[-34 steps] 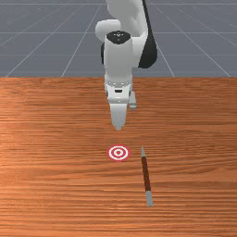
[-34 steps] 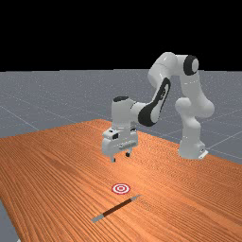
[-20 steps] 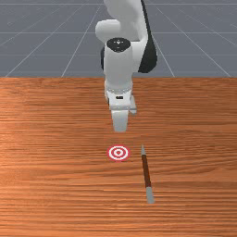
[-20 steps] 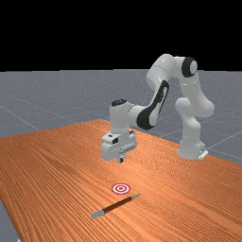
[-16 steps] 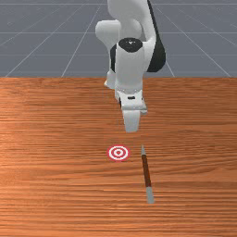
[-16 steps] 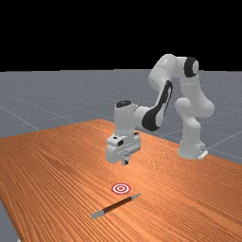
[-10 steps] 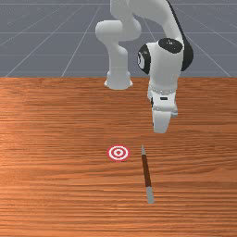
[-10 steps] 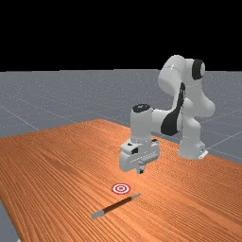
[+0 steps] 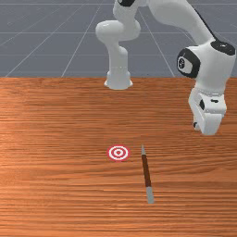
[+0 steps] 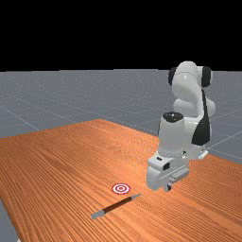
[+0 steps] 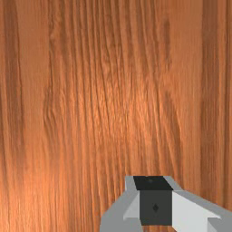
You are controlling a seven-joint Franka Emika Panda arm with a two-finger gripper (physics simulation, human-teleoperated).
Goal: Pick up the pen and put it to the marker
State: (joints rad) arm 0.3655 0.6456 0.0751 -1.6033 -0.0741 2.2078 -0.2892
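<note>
Swung toward the front view's right edge since earlier, the gripper (image 10: 168, 187) has its fingertips pressed together. The pen (image 9: 146, 171) lies below and right of the frame's centre, near the round target (image 9: 118, 152).

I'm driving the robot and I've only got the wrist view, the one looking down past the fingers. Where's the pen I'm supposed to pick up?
Observer: The pen lies on the table, to the front view's right of the round red-and-white marker.

Operator: Oh! So is my gripper right above it?

Observer: No. The gripper hangs above the table, over to the far view's right of the pen's pointed end.
</note>
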